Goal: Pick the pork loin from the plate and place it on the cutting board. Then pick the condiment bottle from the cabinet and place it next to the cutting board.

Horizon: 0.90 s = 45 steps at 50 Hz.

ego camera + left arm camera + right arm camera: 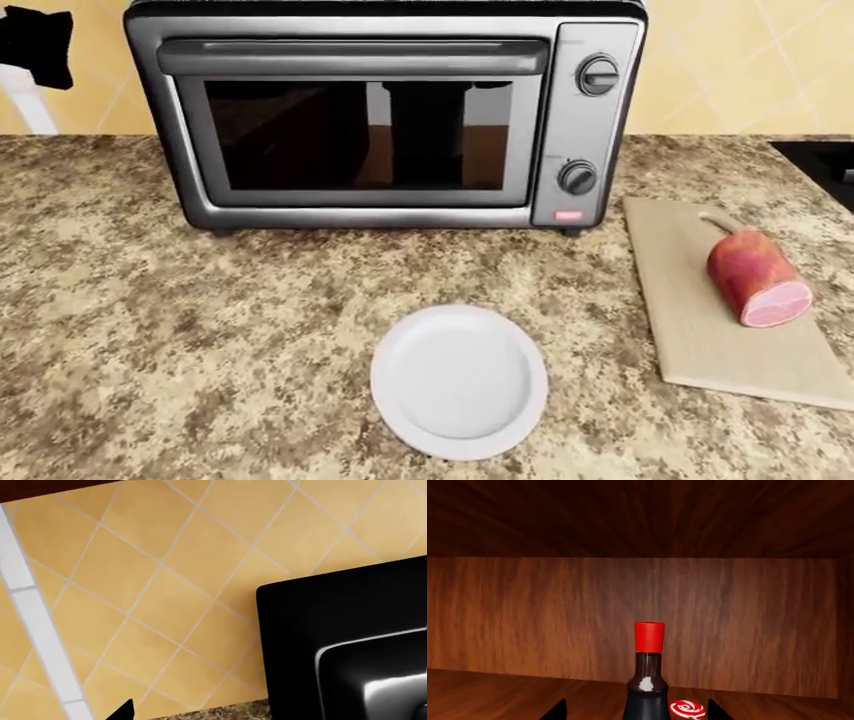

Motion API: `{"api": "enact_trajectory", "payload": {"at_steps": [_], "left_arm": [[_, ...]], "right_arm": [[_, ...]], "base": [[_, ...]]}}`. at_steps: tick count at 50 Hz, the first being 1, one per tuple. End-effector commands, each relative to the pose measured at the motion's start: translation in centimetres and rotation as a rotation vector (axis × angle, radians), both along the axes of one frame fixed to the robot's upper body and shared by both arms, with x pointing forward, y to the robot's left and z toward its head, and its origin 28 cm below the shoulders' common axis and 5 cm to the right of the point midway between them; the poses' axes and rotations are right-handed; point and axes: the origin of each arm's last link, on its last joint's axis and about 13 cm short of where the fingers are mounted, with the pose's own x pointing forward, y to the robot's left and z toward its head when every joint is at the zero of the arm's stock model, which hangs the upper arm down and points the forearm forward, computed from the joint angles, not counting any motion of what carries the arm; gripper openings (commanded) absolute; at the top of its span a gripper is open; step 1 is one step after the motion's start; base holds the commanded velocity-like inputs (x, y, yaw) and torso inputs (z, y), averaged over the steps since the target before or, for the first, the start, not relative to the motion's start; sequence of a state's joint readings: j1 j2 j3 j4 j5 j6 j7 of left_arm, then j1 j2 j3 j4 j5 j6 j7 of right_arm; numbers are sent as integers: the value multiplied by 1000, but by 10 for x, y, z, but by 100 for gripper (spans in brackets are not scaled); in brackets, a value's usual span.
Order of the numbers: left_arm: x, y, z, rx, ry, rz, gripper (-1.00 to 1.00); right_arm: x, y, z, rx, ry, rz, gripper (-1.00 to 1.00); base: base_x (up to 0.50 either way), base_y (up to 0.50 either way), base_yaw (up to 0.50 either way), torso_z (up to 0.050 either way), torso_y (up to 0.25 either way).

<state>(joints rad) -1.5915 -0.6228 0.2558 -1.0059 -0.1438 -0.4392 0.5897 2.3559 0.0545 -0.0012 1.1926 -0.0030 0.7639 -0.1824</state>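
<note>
Right gripper (635, 711): my fingertips spread wide at the frame's bottom edge, holding nothing.
Condiment bottle (647, 680): upright between them, lower centre, inside the cabinet (560, 610).
Left gripper (123, 711): only one tip visible; opening unknowable.
Pork loin (757, 276): on cutting board (721, 345), right.

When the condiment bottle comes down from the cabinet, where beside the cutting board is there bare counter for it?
Bare counter lies between the plate and the cutting board, and left of the plate. The gap between the toaster oven and the board's far end is tight.
</note>
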Motion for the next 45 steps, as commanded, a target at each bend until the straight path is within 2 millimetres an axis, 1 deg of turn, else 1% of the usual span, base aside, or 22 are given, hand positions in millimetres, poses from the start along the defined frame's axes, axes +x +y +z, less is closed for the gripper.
{"api": "enact_trajectory", "payload": {"at_steps": [1,10,24,45], "left_arm": [[0,1,1,-8,-11,9,100],[0,2,1,4,-28,27,100],[5,0,-1,2,-26,28,100],[1,5,0,-14,-29,44,100]], "right_arm": [[-2,0,2,-13,-7,-9,100],[-4,0,3,-13,-15,-16,100],[-2,-1,2,-8,-13,-24,100],[1,2,0,-10,-6,-8,100]], "base": [[125,0,0,0,0],[126,0,0,47,0],[127,0,0,0,0],[126,0,0,0,0]]}}
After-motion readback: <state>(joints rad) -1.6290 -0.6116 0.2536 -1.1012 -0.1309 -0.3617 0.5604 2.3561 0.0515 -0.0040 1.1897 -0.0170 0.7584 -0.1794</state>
